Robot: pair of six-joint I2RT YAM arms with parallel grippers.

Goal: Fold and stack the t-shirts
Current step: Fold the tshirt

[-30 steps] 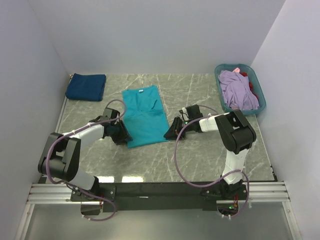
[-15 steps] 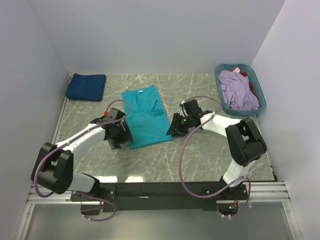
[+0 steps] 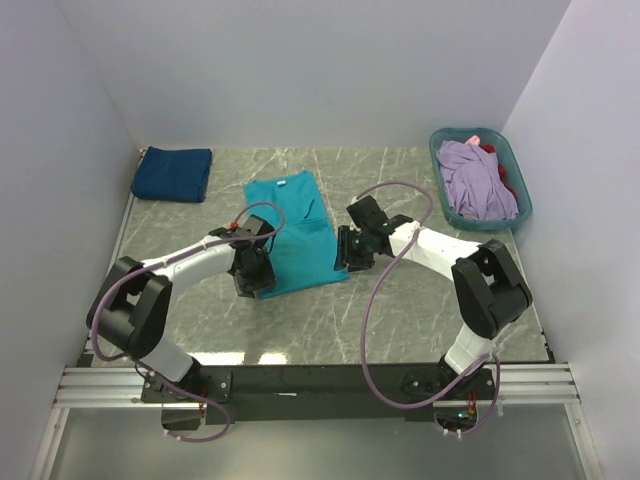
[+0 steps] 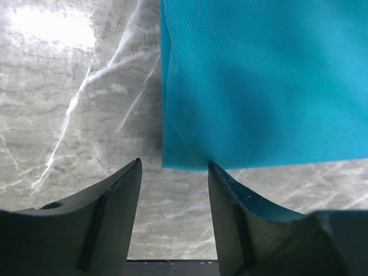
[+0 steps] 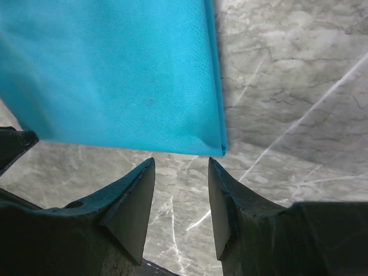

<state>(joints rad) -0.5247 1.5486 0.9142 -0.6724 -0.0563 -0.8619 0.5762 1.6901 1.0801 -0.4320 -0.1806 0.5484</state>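
Observation:
A teal t-shirt (image 3: 290,230), folded into a long strip, lies flat mid-table with its collar at the far end. My left gripper (image 3: 255,283) is open at the shirt's near left corner. In the left wrist view the hem (image 4: 259,80) lies just ahead of the open gripper (image 4: 174,167), and the right fingertip (image 4: 214,168) touches its edge. My right gripper (image 3: 343,262) is open at the near right corner. In the right wrist view the shirt (image 5: 115,75) ends just beyond the gripper (image 5: 181,161). A folded navy t-shirt (image 3: 172,174) lies at the far left.
A teal-blue plastic basket (image 3: 437,160) at the far right holds a crumpled lavender t-shirt (image 3: 475,185) with a bit of a red one (image 3: 489,149) showing. White walls close in the table on three sides. Purple cables loop over both arms.
Both grippers have stayed close to the shirt's near hem. The left one is still at the near left corner, the right one at the near right corner. The shirt has not moved.

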